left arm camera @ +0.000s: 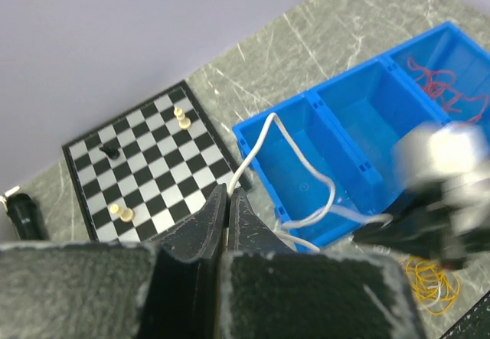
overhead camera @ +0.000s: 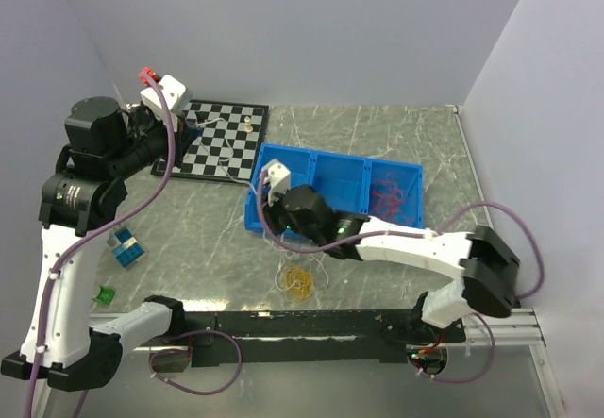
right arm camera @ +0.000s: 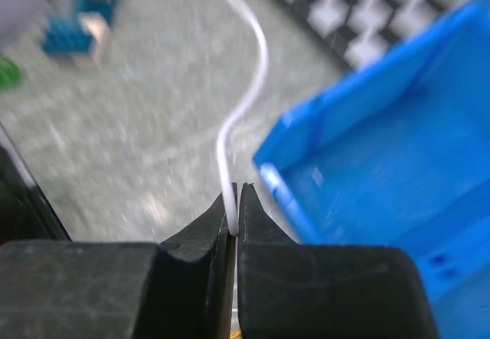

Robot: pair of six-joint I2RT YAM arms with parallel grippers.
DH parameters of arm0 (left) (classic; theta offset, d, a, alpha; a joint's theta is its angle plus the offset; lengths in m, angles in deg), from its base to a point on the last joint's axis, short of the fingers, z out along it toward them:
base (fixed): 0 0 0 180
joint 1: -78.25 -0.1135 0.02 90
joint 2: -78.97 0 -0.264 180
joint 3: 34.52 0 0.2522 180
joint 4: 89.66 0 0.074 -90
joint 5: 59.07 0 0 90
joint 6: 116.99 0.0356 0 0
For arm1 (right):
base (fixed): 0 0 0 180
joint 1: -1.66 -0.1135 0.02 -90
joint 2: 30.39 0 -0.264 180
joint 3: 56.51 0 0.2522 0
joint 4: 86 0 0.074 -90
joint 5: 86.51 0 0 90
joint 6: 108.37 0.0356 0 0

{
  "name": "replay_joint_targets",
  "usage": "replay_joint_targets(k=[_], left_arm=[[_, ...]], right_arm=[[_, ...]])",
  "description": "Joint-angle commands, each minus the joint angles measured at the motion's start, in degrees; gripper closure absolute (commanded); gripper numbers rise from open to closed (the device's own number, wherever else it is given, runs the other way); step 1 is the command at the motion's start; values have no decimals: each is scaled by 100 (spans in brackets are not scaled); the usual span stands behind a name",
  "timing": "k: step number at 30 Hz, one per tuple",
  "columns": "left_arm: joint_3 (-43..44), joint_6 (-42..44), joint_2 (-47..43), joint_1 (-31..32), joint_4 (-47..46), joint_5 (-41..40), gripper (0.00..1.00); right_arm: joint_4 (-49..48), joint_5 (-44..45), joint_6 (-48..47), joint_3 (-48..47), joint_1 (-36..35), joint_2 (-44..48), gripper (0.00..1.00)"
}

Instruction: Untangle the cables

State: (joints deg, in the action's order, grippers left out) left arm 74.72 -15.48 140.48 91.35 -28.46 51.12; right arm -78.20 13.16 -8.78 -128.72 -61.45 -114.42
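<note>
**A:** Grey marbled table (overhead camera: 396, 144), plain pale walls (overhead camera: 311, 31) round it. Where's the white cable (right arm camera: 265, 52) vs the grippers?

**B:** It's strung between both. The right gripper (right arm camera: 236, 193) is clamped on it, with the strand coming straight out between the closed tips. In the right wrist view it climbs from there toward the top edge, bows right, then curls back to the upper left. It hangs over bare table just left of the blue bin (overhead camera: 340, 152) corner.

**A:** And the left one?

**B:** The left gripper (left arm camera: 228, 193) is closed too, up by the chessboard (overhead camera: 222, 140), and the white cable meets its tips. In the left wrist view it heads up and right, crosses the bin's near wall, then loops down through the left compartment toward the lower right. So overall it runs from the board to the bin's left end.

**A:** Other cables?

**B:** The red cable (overhead camera: 396, 194) is bunched in the right compartment. The yellow cable (overhead camera: 300, 281) is coiled on the table, bottom centre of the top view, below the right gripper. Neither gripper touches them.
</note>
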Motion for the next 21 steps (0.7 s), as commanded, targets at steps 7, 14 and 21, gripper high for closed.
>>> replay_joint_targets(k=[7,14,21], left_arm=[[-1461,-26,-360,17,-587,-77,97],[-2051,-193,-368,17,-543,1188,88],[-2112,35,-175,17,-174,2612,65]], right_arm=[[323,237,-906,-1247,246,1397,100],[525,228,-1257,-1800,282,1530,100],[789,-219,-1038,-2003,282,1609,100]])
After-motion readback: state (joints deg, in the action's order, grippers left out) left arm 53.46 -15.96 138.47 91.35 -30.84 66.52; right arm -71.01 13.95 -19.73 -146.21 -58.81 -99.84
